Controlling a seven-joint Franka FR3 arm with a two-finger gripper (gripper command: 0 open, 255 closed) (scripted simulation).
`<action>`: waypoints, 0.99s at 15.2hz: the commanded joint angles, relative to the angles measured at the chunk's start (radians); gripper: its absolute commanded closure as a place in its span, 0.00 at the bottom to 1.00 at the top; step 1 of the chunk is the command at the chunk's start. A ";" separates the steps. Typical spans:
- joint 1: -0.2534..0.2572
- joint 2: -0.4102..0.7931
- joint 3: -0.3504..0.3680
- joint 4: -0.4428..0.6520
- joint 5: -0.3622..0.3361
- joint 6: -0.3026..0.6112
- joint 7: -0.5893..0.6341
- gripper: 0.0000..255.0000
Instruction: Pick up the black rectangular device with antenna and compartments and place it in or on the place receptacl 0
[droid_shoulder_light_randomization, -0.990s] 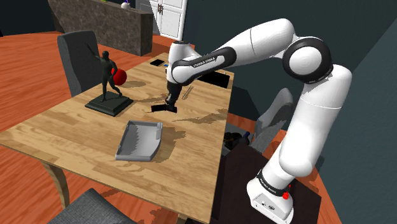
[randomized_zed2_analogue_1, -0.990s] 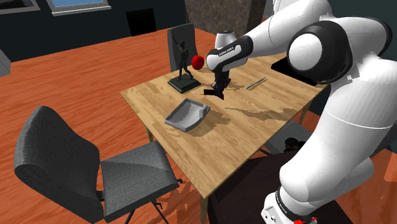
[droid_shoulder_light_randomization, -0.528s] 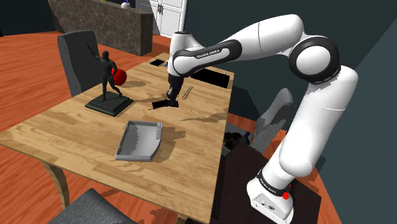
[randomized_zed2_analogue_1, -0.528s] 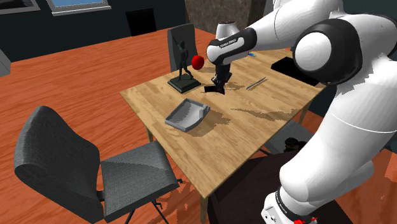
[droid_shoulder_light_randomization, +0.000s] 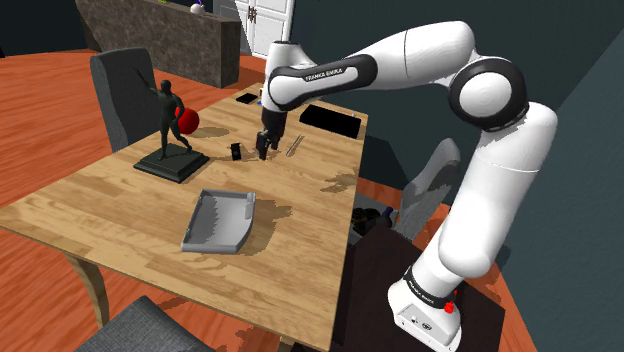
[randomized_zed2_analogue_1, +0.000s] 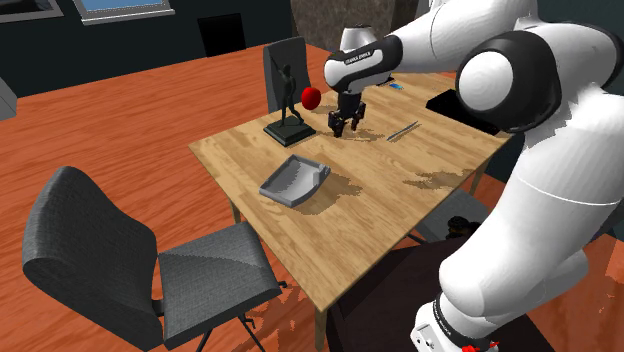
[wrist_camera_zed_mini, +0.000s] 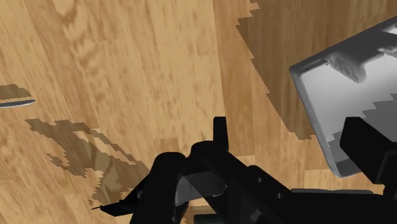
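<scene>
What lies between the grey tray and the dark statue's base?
Nothing; the shoulder view shows bare wooden tabletop between the grey tray and the statue base.

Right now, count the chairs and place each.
3: one chair behind the statue, one at the table edge nearest the tray, one beside the stand; more may be hidden.

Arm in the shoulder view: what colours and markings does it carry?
The arm has glossy white rounded links, dark joints, a black band with white lettering near the wrist and an all-black gripper. A small red dot marks its base.
</scene>
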 joint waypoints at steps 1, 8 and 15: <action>-0.023 0.063 -0.005 0.099 0.063 -0.034 -0.029 0.00; -0.110 0.294 -0.001 0.442 0.236 -0.156 -0.081 0.00; -0.099 0.320 0.002 0.395 0.238 -0.081 -0.084 0.00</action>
